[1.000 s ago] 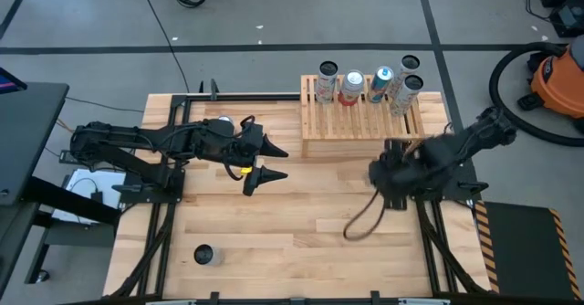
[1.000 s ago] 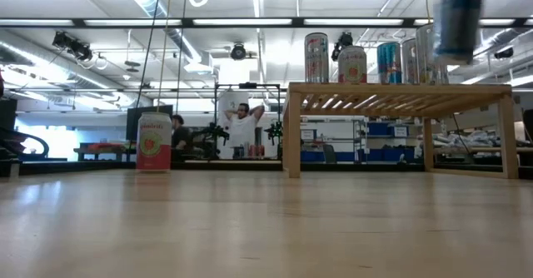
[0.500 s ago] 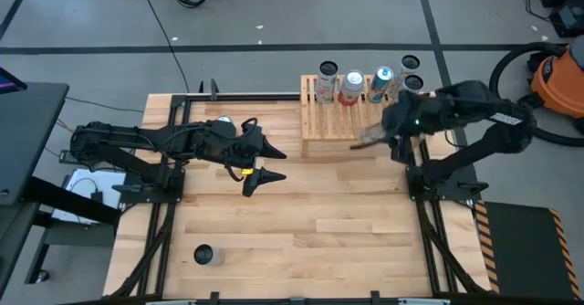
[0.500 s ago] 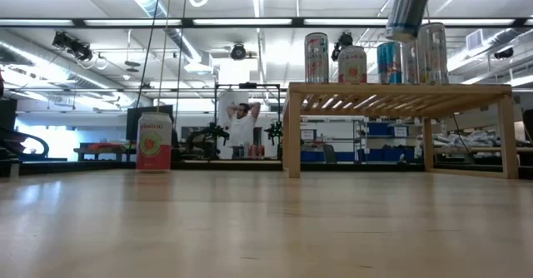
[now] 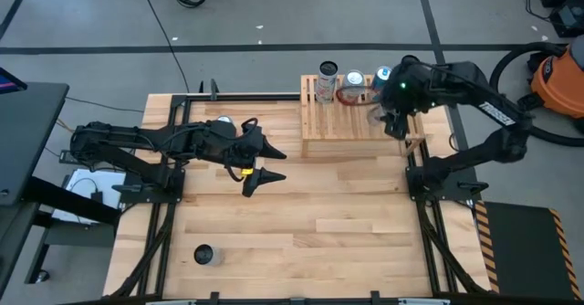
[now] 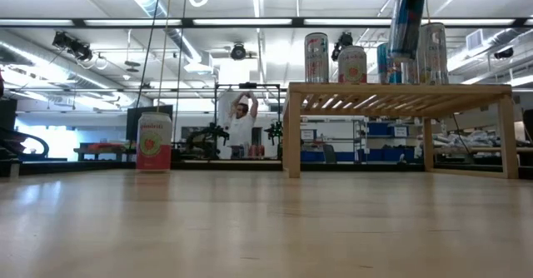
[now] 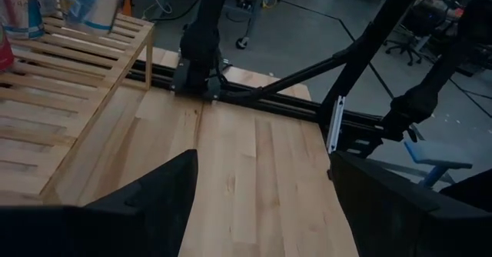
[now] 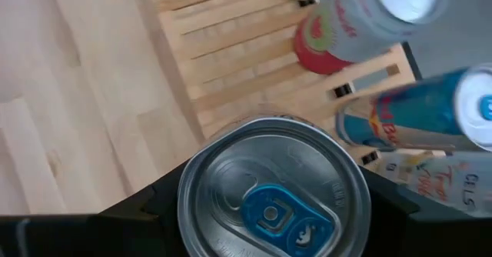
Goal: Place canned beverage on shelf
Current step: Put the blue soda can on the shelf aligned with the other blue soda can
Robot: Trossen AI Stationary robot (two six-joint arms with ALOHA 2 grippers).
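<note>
Wooden table (image 5: 301, 223), broad bare boards across its middle and near side. Shelf (image 5: 333, 122) at the far edge, right of centre; cans (image 6: 351, 64) line its back row, its front slats lie free. Right gripper (image 5: 394, 113) hangs above the shelf's right part, jaws clamped on a blue can (image 6: 406, 20) tilted clear of the slats. Left gripper (image 5: 265, 162) rests over the table's left-centre, jaws apart, holding nothing. One can (image 5: 204, 254) stands alone near the front left edge
</note>
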